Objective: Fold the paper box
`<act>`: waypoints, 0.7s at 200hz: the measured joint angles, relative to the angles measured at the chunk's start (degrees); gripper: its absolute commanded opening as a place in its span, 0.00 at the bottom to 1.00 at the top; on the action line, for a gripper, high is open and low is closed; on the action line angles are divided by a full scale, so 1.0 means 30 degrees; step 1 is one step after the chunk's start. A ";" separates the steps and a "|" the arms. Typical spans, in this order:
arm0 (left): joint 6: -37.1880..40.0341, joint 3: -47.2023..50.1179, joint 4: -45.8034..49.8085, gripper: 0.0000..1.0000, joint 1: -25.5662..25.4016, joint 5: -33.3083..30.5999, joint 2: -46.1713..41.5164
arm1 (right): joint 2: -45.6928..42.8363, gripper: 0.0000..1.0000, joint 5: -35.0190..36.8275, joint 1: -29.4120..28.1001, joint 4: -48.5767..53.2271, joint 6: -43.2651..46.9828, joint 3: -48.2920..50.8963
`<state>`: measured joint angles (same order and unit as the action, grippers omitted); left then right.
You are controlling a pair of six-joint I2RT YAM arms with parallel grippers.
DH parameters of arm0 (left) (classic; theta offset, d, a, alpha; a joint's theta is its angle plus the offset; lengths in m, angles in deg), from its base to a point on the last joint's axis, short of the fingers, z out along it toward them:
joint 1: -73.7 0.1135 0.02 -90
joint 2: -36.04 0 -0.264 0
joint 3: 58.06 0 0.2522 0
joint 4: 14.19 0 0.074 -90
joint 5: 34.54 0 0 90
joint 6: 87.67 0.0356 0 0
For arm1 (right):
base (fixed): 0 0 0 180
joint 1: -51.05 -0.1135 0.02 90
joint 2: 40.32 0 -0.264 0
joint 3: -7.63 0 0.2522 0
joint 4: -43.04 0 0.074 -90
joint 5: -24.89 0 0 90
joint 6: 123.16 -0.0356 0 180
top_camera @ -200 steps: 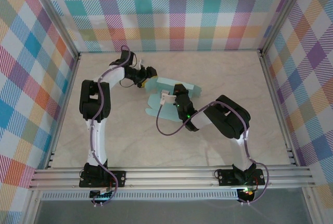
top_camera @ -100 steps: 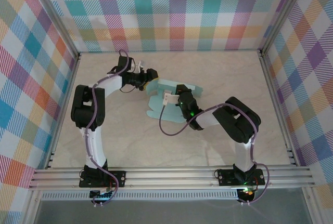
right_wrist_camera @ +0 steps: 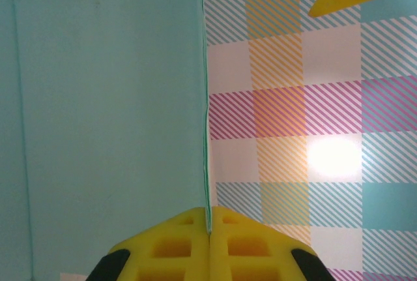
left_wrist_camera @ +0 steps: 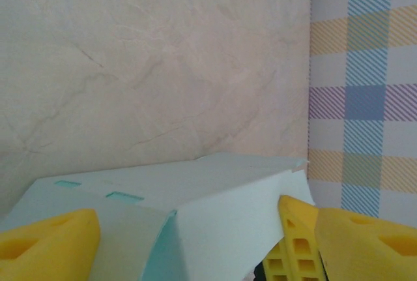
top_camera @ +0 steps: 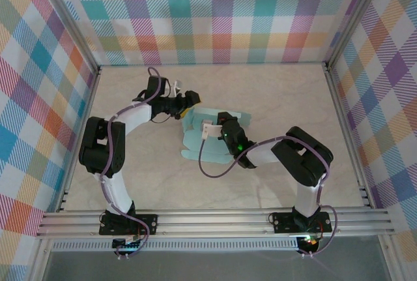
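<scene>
Mid-fold: my right hand [right_wrist_camera: 208, 222] pinches raised wall of paper box [top_camera: 194, 145]; my left hand [left_wrist_camera: 189, 232], spread open, straddles flap at sheet's 11 o'clock. Next, likely: crease flap inward.

No legible text, label, brand, number or sign anywhere; paper box [top_camera: 193, 145] plain, unmarked.

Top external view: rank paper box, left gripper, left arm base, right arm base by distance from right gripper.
1. paper box: clamped in right gripper.
2. left gripper: just beyond, toward back-left.
3-4. left arm base, right arm base: near edge, too close to call.
</scene>
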<state>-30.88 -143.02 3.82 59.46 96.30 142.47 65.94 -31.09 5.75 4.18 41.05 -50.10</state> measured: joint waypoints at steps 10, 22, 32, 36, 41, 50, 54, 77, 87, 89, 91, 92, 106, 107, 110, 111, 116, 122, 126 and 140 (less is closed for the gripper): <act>0.0277 -0.0335 0.0612 0.89 0.0000 -0.0466 0.0015 | 0.0029 0.00 0.0000 0.0109 0.0546 -0.0204 -0.0379; 0.0583 -0.0903 0.1188 0.90 0.0007 -0.0874 0.0036 | 0.0022 0.00 -0.0029 0.0270 0.1523 -0.0721 -0.0903; 0.0787 -0.1413 0.1523 0.90 0.0015 -0.1056 0.0080 | -0.0036 0.00 -0.0211 0.0466 0.2892 -0.1341 -0.1523; 0.0874 -0.1661 0.1676 0.90 0.0022 -0.1107 0.0095 | -0.0095 0.00 -0.0313 0.0546 0.3512 -0.1581 -0.1800; 0.0954 -0.1938 0.1792 0.90 0.0022 -0.1209 0.0131 | -0.0211 0.00 -0.0525 0.0678 0.4299 -0.1902 -0.2113; 0.1056 -0.2382 0.1974 0.91 0.0022 -0.1384 0.0204 | -0.0466 0.00 -0.0889 0.0889 0.5574 -0.2404 -0.2579; 0.1107 -0.2543 0.2062 0.91 0.0036 -0.1457 0.0219 | -0.0576 0.00 -0.1064 0.0969 0.6098 -0.2579 -0.2754; 0.1406 -0.2987 0.2346 0.91 0.0058 -0.1668 0.0262 | -0.0984 0.00 -0.1676 0.1333 0.8036 -0.3177 -0.3235; 0.1479 -0.3133 0.2586 0.91 0.0095 -0.1668 0.0335 | -0.1005 0.00 -0.1989 0.1450 0.8816 -0.3351 -0.3359; 0.1501 -0.3155 0.2630 0.91 0.0095 -0.1668 0.0342 | -0.1005 0.00 -0.2055 0.1479 0.8998 -0.3402 -0.3388; 0.1515 -0.3169 0.2645 0.91 0.0095 -0.1668 0.0364 | -0.1005 0.00 -0.2120 0.1486 0.9114 -0.3439 -0.3395; 0.1515 -0.3177 0.2667 0.91 0.0095 -0.1661 0.0372 | -0.1005 0.00 -0.2171 0.1501 0.9224 -0.3475 -0.3410; 0.1537 -0.3235 0.2776 0.91 0.0102 -0.1676 0.0532 | -0.1005 0.00 -0.2630 0.1610 1.0309 -0.3679 -0.3504; 0.1545 -0.3235 0.2783 0.91 0.0109 -0.1676 0.0539 | -0.1005 0.00 -0.2681 0.1617 1.0389 -0.3694 -0.3504; 0.1545 -0.3235 0.2805 0.91 0.0138 -0.1683 0.0576 | -0.1005 0.00 -0.2732 0.1617 1.0535 -0.3738 -0.3512; 0.1559 -0.3235 0.2820 0.91 0.0153 -0.1698 0.0597 | -0.1005 0.00 -0.2739 0.1625 1.0571 -0.3752 -0.3512; 0.1588 -0.3235 0.2871 0.91 0.0160 -0.1741 0.0641 | -0.1005 0.00 -0.2820 0.1632 1.0790 -0.3818 -0.3519; 0.1617 -0.3228 0.2958 0.91 0.0175 -0.1821 0.0692 | -0.1005 0.00 -0.2922 0.1654 1.0987 -0.3920 -0.3534; 0.1654 -0.3228 0.3016 0.91 0.0204 -0.1872 0.0721 | -0.1013 0.00 -0.2987 0.1654 1.1103 -0.3971 -0.3548; 0.1763 -0.3169 0.3038 0.92 0.0357 -0.2157 0.0729 | -0.1013 0.00 -0.3126 0.1676 1.1417 -0.4102 -0.3599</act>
<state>-25.59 -152.52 12.93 60.53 89.83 144.66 62.90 -40.46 10.78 38.43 28.75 -60.90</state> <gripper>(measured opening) 0.914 0.054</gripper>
